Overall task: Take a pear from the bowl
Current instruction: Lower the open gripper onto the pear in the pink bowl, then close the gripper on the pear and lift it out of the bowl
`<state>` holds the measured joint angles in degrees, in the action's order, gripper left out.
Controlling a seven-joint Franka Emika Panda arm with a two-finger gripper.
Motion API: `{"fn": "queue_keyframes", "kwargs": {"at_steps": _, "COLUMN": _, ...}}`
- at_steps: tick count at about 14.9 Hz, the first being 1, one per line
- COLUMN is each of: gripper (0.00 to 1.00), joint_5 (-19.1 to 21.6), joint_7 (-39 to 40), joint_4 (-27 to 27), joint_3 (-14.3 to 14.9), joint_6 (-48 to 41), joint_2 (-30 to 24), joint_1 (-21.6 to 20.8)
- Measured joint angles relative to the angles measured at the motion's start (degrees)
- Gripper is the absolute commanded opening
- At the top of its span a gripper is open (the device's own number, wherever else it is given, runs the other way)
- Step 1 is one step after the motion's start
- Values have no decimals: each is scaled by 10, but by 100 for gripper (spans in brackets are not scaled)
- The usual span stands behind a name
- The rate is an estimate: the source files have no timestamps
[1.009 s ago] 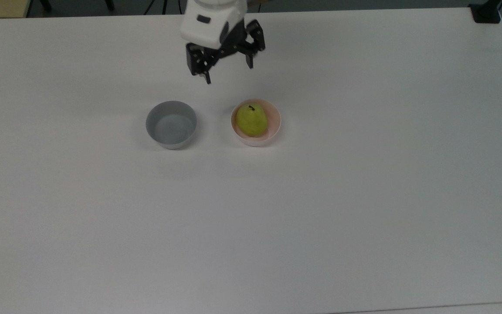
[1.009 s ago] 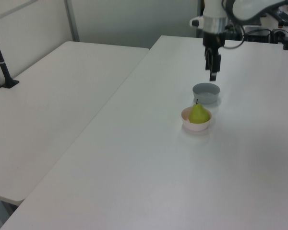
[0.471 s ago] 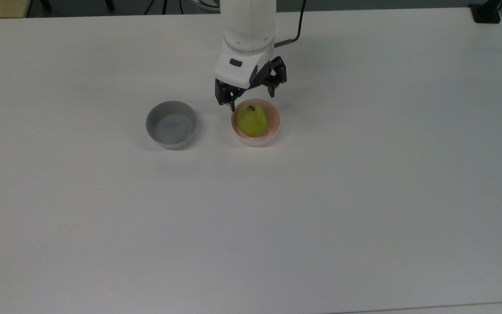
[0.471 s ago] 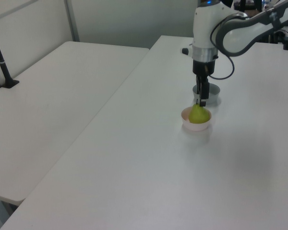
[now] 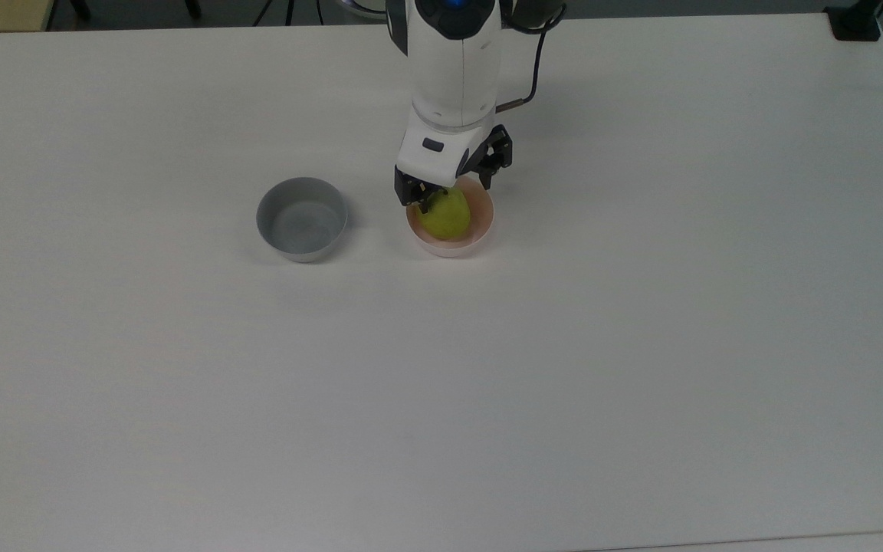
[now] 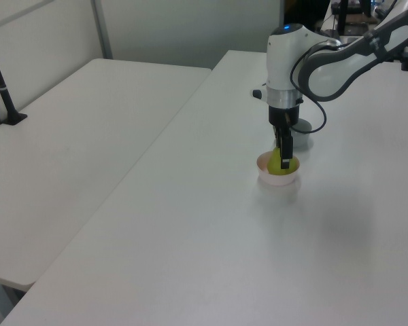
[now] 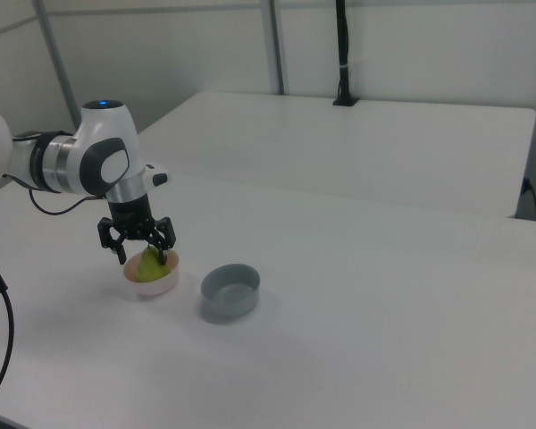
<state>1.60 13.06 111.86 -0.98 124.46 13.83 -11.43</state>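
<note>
Near the white table's [image 5: 641,345] far edge, the black two-finger gripper [image 5: 453,192] straddles, unclosed, the yellow-green pear [image 5: 448,218] in its pale pink bowl [image 5: 449,245] (smooth, rounded, probably light: grip the widest part).

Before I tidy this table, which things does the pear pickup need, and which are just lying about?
Needed:
pear
pink bowl holding it
gripper, open, fingers down on either side of the pear

Lying about:
grey bowl, empty, on the top view's left of the pink bowl
</note>
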Motion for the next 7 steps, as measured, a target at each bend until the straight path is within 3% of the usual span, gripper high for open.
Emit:
{"fn": "queue_keyframes", "kwargs": {"at_steps": 1, "gripper": 34, "joint_5": 0, "joint_7": 0, "joint_4": 0, "joint_3": 0, "joint_6": 3, "joint_2": 2, "joint_1": 0}}
{"fn": "queue_keyframes", "kwargs": {"at_steps": 3, "gripper": 0, "joint_5": 0, "joint_7": 0, "joint_4": 0, "joint_3": 0, "joint_6": 10, "joint_2": 2, "joint_1": 0}}
{"fn": "queue_keyframes", "kwargs": {"at_steps": 7, "gripper": 0, "joint_5": 0, "joint_7": 0, "joint_4": -3, "joint_3": 1, "joint_6": 11, "joint_2": 1, "joint_1": 2}}
